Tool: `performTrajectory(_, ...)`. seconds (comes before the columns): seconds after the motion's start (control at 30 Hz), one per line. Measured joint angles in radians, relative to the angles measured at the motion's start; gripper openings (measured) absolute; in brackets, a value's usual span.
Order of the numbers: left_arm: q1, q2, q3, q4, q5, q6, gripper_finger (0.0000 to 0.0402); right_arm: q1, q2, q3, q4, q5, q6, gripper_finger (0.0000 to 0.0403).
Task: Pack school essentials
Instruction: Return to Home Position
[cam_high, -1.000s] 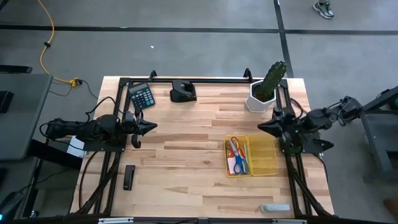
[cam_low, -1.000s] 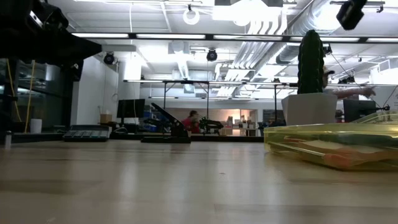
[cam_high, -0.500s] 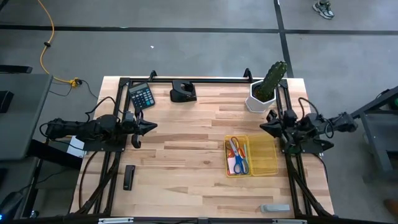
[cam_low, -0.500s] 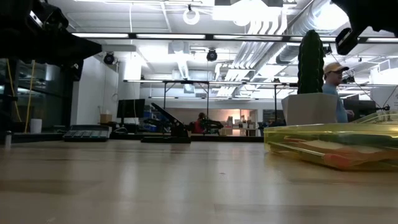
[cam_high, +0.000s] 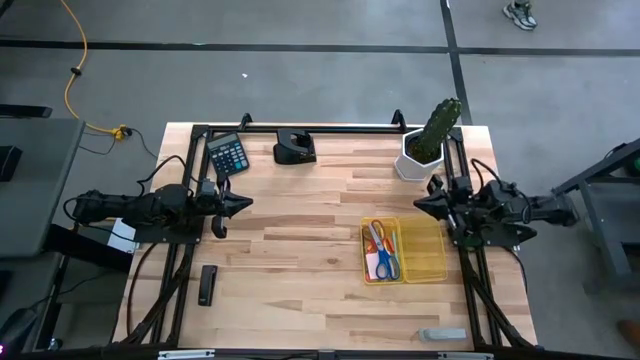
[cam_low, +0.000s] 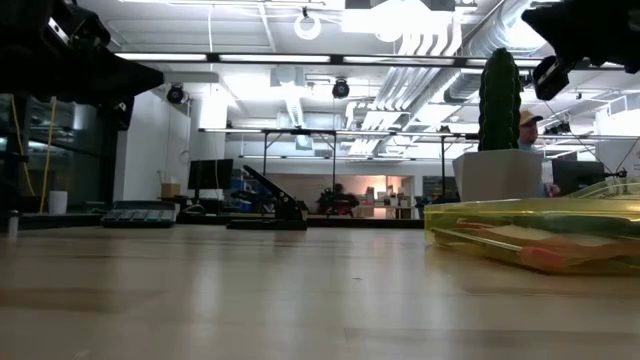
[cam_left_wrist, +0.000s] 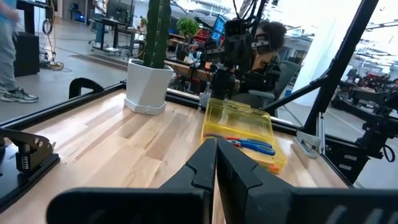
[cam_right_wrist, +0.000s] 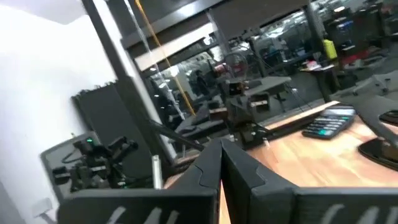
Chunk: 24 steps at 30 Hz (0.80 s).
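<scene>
High view first: both arms at the table's sides, scissors in the tray

High view: I see my left gripper (cam_high: 246, 203) at the left side of the table (cam_high: 300, 250) and my right gripper (cam_high: 420, 205) at the right side, tips pointing inward. The red-handled scissors (cam_high: 374, 237) and blue-handled scissors (cam_high: 389, 263) lie in the yellow tray (cam_high: 430, 258), near the right gripper.

Low view: the tray rests on the wood at the right, with the cactus (cam_low: 498, 95) behind it.

Left wrist view: my fingers (cam_left_wrist: 202, 165) are pressed together on nothing. Across the table, the blue-handled scissors show inside the tray.

Right wrist view: these fingers (cam_right_wrist: 208, 169) meet too, gripping nothing. A calculator (cam_right_wrist: 326, 121) lies across the wood.
</scene>
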<state>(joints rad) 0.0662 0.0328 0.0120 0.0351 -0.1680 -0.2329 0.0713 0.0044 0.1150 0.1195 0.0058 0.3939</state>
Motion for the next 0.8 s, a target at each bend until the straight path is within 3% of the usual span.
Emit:
performTrajectory(0.33, 0.000, 0.000, 0.000, 0.000, 0.000, 0.000, 0.0003, -0.053, -0.001, 0.000, -0.143, 0.030, -0.046, 0.0000)
performTrajectory(0.53, 0.000, 0.000, 0.000, 0.000, 0.000, 0.000, 0.0003, -0.051, -0.001, -0.003, -0.145, 0.031, -0.060, 0.0000)
performTrajectory(0.7, 0.000, 0.000, 0.000, 0.000, 0.001, 0.000, 0.0003, -0.051, -0.001, -0.105, -0.021, 0.019, -0.025, 0.0000)
performTrajectory(0.8, 0.000, 0.000, 0.000, 0.000, 0.001, 0.000, 0.0003, -0.051, -0.002, -0.103, -0.052, 0.015, -0.065, 0.0000)
